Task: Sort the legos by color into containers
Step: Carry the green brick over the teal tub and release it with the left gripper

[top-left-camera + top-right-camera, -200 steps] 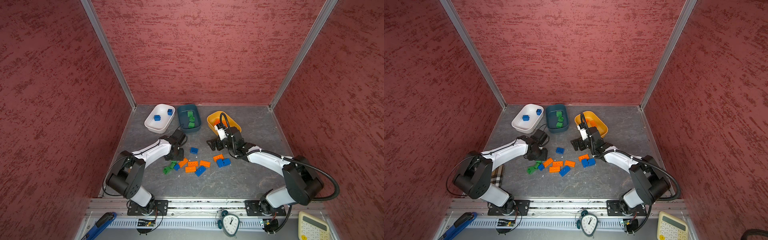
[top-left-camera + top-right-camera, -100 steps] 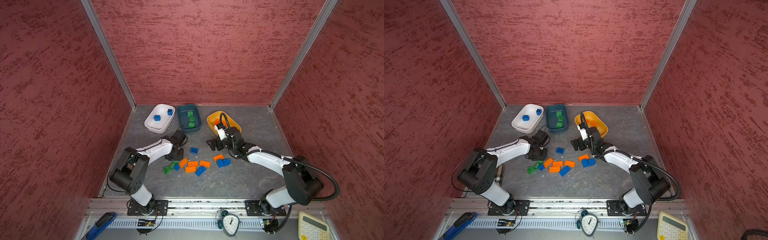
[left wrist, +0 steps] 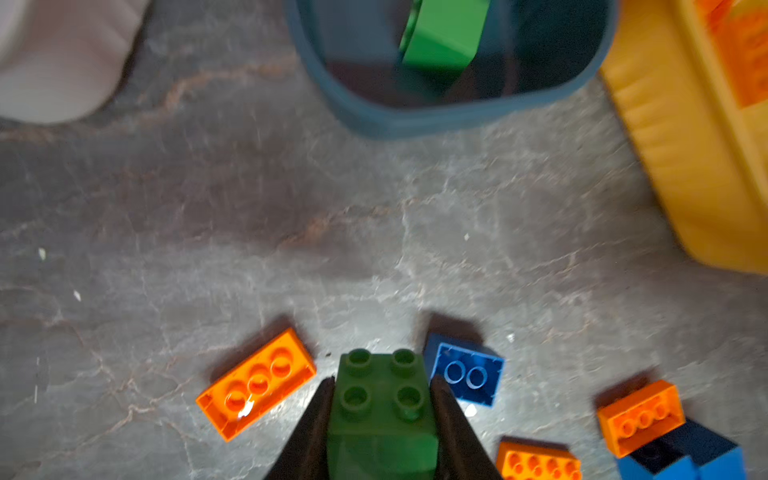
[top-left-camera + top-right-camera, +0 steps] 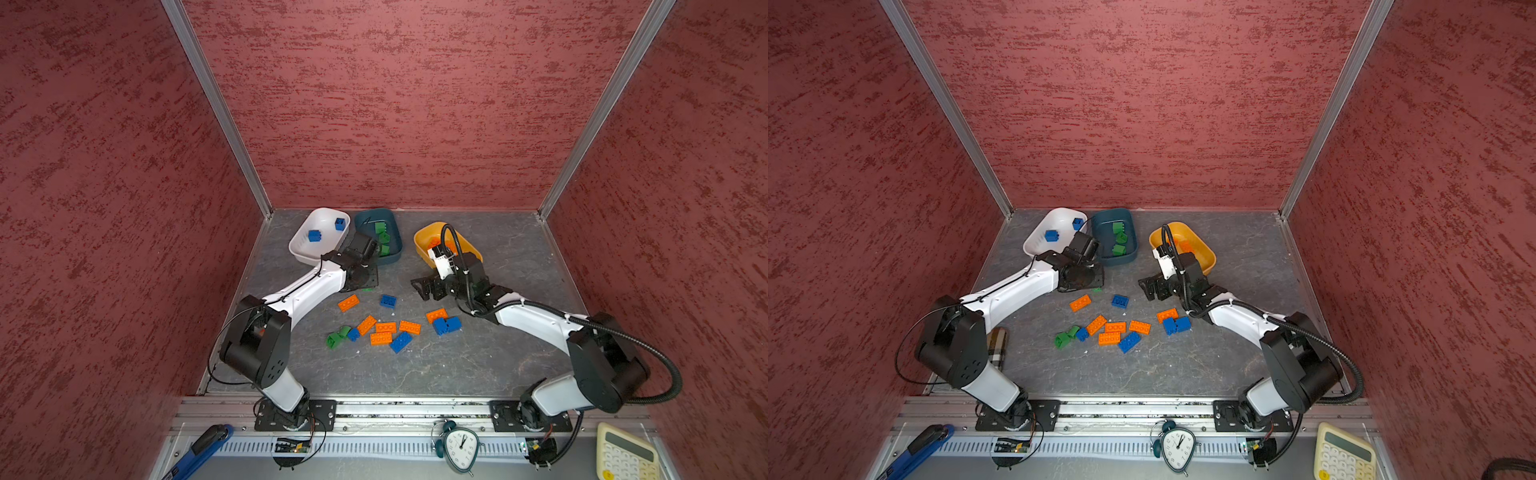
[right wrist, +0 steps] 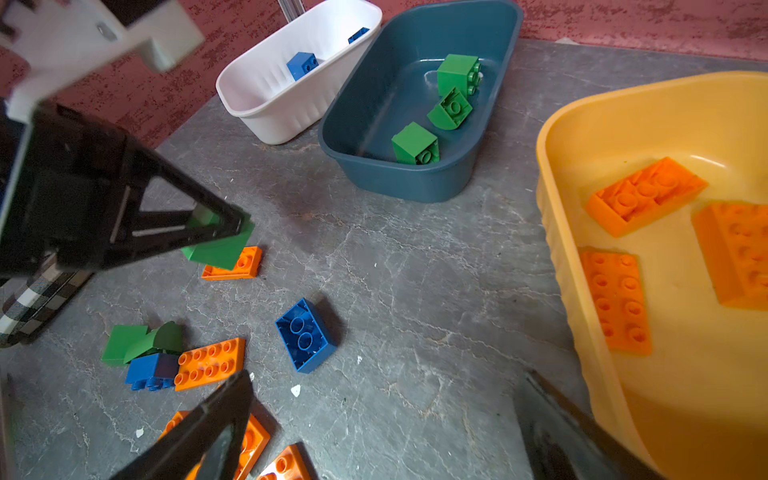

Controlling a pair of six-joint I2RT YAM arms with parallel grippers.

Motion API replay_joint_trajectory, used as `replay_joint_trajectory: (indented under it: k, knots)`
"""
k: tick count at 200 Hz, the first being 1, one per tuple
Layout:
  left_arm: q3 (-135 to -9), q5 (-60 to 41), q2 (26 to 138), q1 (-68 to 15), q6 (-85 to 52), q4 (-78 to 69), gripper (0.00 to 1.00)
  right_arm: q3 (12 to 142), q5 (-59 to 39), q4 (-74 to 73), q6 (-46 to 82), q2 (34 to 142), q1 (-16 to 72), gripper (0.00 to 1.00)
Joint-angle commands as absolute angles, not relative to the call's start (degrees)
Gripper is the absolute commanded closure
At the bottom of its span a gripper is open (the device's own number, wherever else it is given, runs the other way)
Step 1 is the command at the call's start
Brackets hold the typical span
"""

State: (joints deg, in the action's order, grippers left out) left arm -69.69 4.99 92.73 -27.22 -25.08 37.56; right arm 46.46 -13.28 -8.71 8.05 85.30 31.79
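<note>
One green lego (image 3: 380,399) clamped in left gripper (image 3: 382,379); right gripper (image 5: 384,388) gapes wide, holding nothing

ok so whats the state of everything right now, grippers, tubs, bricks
left gripper, shut on green brick
green brick, held by left gripper
right gripper, open, empty
white tub, two blue bricks inside
teal tub, three green bricks inside
yellow tub, orange bricks inside
loose bricks, orange, blue, green, unsorted on table

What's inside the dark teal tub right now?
Three green studded bricks lie in the dark teal plastic tub, no other colours. In a top view the left arm's wrist covers its near corner.
</note>
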Motion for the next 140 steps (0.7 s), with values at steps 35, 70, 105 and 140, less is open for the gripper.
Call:
replay_joint_trajectory:
  k: [35, 70, 105, 140]
  knots:
    - [-78.01, 5.2, 97.58, -24.93, -27.69, 28.99, 0.71, 45.09, -8.74, -10.59, 11.03, 81.92, 32.01, 0.01]
    - [-89.04, 4.65, 106.3, -24.19, -27.17, 29.39, 0.71, 45.49, -7.83, -8.97, 11.56, 80.84, 31.99, 0.01]
    - [-98.85, 4.18, 114.23, -22.99, -27.6, 31.25, 0.71, 45.72, -7.11, -6.73, 11.6, 80.29, 32.0, 0.01]
    - [-108.27, 3.33, 122.27, -21.45, -28.64, 32.63, 0.69, 46.06, -8.91, -4.95, 10.44, 80.9, 32.08, 0.01]
